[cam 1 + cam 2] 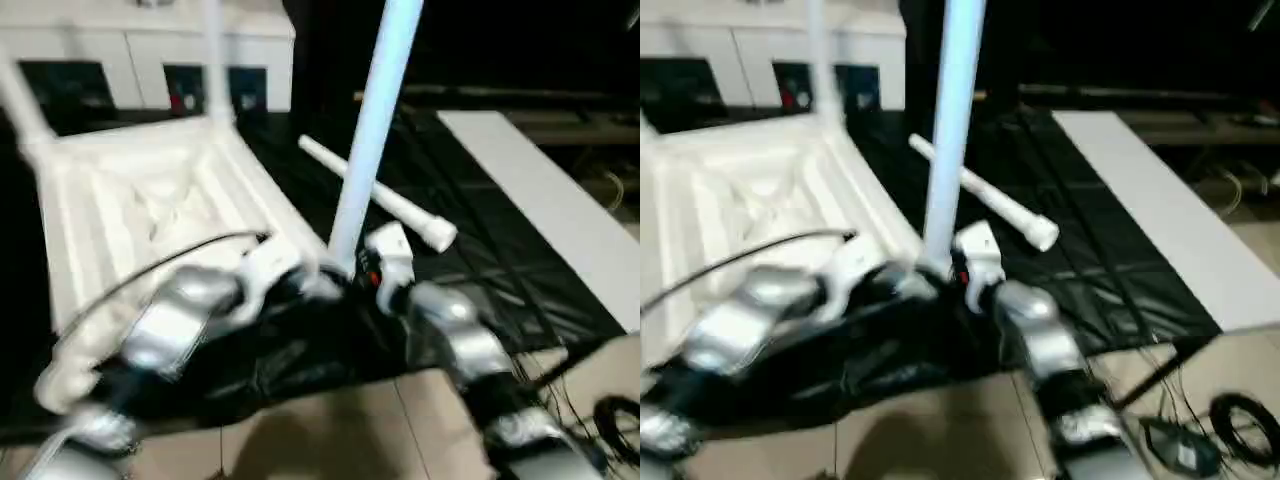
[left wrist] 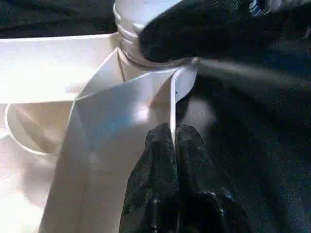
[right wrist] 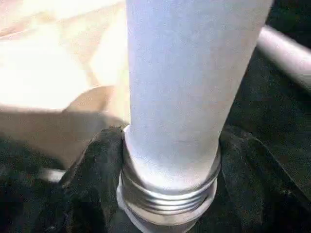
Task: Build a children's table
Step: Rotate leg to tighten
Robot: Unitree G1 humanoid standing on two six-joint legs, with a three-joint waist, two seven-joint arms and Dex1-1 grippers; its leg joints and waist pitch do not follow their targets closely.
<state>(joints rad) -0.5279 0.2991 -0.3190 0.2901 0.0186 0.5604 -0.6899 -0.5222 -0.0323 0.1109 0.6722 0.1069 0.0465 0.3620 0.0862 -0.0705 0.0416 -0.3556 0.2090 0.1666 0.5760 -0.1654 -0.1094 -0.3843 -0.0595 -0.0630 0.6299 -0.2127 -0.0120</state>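
The white tabletop [image 1: 150,200] lies upside down on a black mat, ribs up. Two white legs [image 1: 215,60] stand in its far corners. At the near right corner another leg [image 1: 375,120] stands upright, its threaded end [image 3: 167,194] at the corner socket [image 2: 146,56]. My right gripper [image 3: 170,160] is closed around that leg just above the thread, one black finger [image 3: 99,165] on each side. My left gripper [image 2: 174,136] is shut on the thin rim wall [image 2: 146,102] beside that socket. A loose leg [image 1: 385,200] lies on the mat behind.
A white cabinet [image 1: 150,60] with dark glass doors stands behind the tabletop. A long white board [image 1: 560,210] lies on the right of the mat. Cables [image 1: 620,420] sit on the tiled floor at the near right.
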